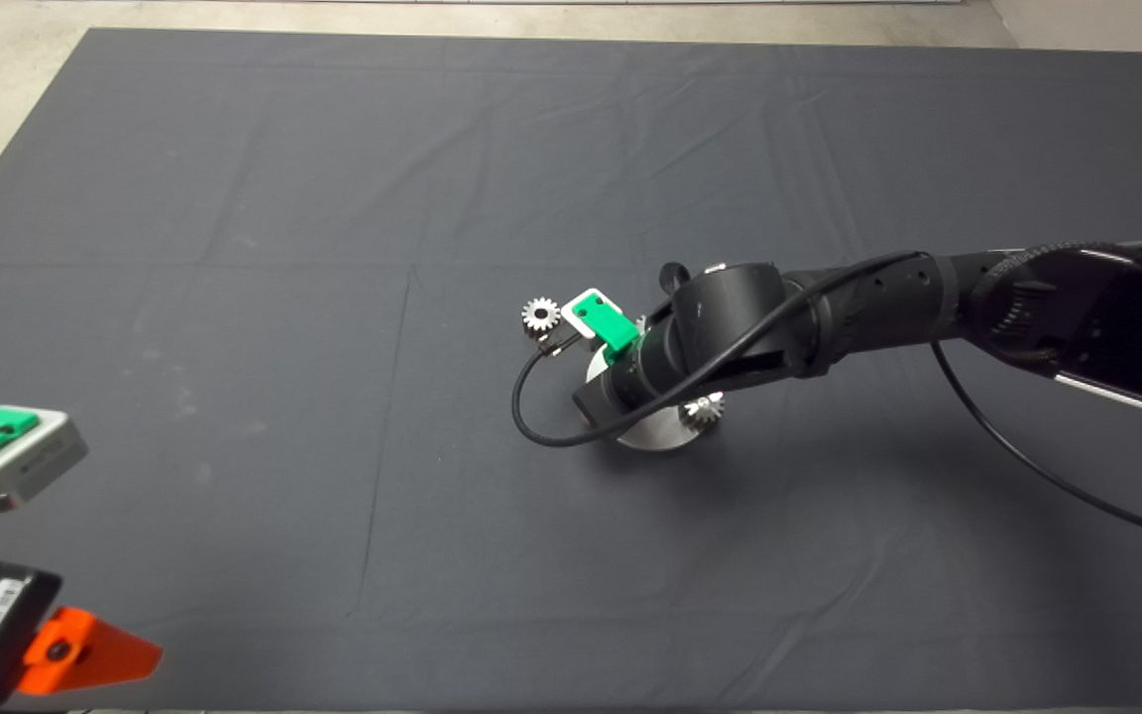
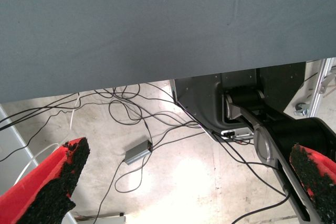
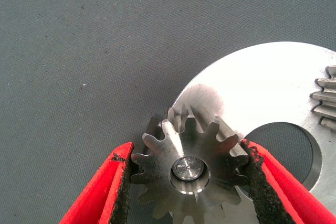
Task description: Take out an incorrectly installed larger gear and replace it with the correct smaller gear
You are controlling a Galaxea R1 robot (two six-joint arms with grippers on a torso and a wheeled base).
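Note:
In the right wrist view a small silver spur gear (image 3: 184, 166), the smaller gear, sits between my right gripper's two black pads (image 3: 126, 182), which touch its teeth on both sides. A shiny pin end shows in its centre hole. It lies at the edge of a round silver plate (image 3: 262, 82). My right gripper (image 3: 186, 169) is shut on it. In the head view the right arm (image 1: 730, 327) covers the plate (image 1: 655, 433) and hides the gripper. My left gripper (image 2: 184, 182) is parked at the lower left, open and empty.
A second small spur gear (image 1: 540, 315) lies on the mat just left of the right wrist. A bright slanted-tooth gear (image 1: 703, 409) sits at the plate's near right edge; its teeth show in the right wrist view (image 3: 326, 100). The plate has a large round hole (image 3: 283, 148).

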